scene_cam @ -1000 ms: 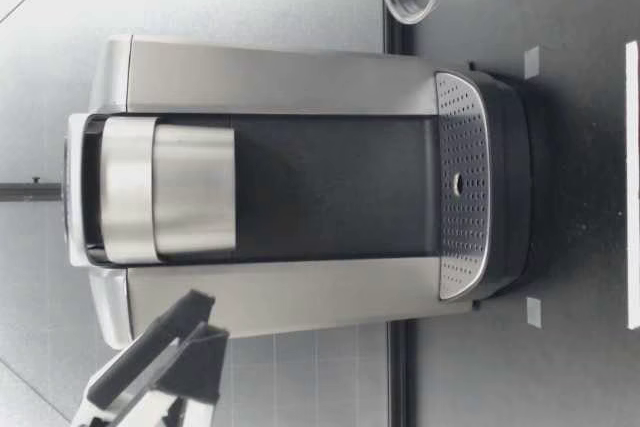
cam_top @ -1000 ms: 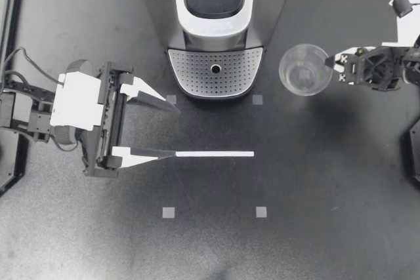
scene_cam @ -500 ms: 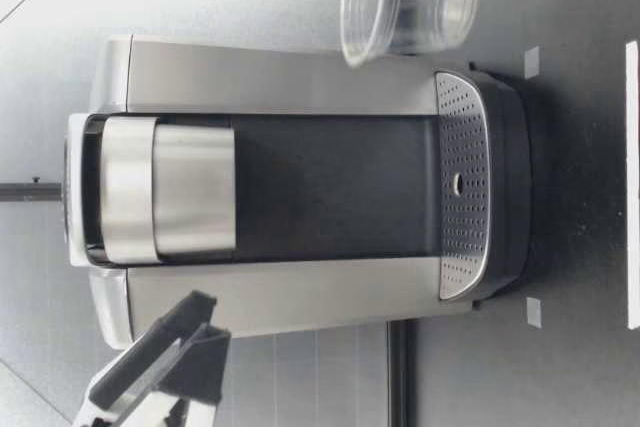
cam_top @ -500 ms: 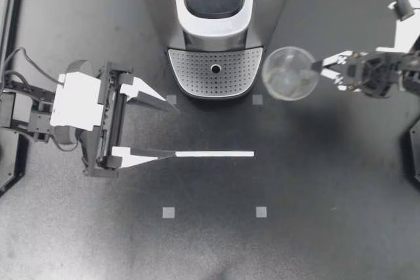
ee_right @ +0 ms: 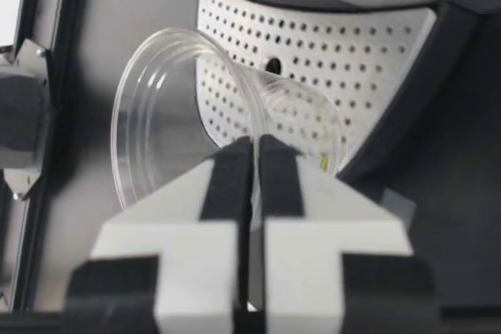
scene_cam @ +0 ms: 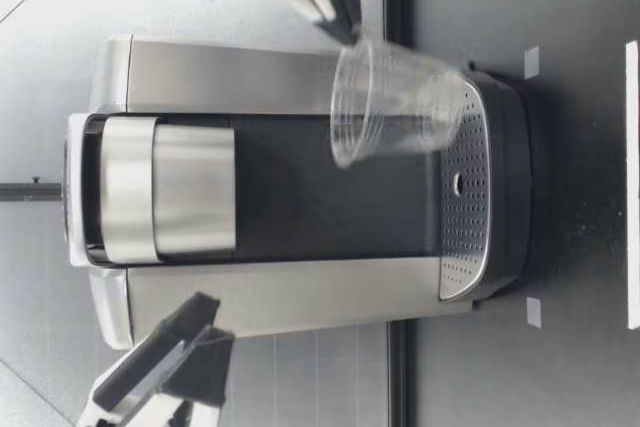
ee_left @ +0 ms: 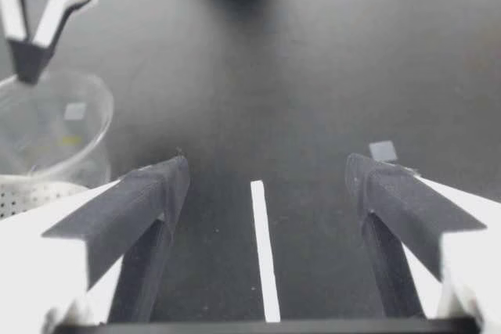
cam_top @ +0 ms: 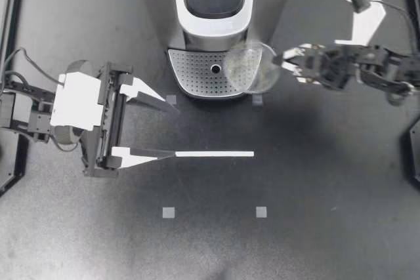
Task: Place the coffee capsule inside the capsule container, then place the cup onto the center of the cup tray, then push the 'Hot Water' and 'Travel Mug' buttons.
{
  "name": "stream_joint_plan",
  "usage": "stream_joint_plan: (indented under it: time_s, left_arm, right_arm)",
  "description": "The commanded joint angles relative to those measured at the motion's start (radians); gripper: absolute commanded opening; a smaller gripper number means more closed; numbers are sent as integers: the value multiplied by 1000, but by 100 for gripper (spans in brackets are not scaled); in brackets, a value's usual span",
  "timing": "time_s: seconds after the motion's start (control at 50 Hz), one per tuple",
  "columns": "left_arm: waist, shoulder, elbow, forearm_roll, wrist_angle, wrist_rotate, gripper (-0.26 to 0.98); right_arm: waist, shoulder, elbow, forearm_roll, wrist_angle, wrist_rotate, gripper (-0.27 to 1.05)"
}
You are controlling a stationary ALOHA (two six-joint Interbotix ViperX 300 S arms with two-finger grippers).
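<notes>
Nearly upright, mouth up, the cup hangs over the tray's edge, right fingers clamping its rim.

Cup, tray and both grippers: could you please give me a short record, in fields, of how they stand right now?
cup: clear, empty, tilted, over the tray's edge on my right arm's side, off centre
tray: centre bare
right gripper: shut on the cup's rim
left gripper: open, empty, over the table
task step: cup not yet centred on the tray
</notes>
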Motion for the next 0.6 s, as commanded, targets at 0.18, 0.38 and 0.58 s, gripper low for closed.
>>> stream_joint_plan:
  time_s: [0.18, 0.38, 0.58]
  left_arm:
    - [0, -8, -3, -5, -8, -2, 75]
    - [0, -9, 0, -5, -8, -2, 75]
    - [0, -14, 3, -5, -9, 0, 75]
  right_arm:
    - [5, 71, -100, -6, -11, -2, 8]
    - [5, 114, -140, -6, -20, -3, 8]
    - [5, 130, -153, -8, -35, -3, 8]
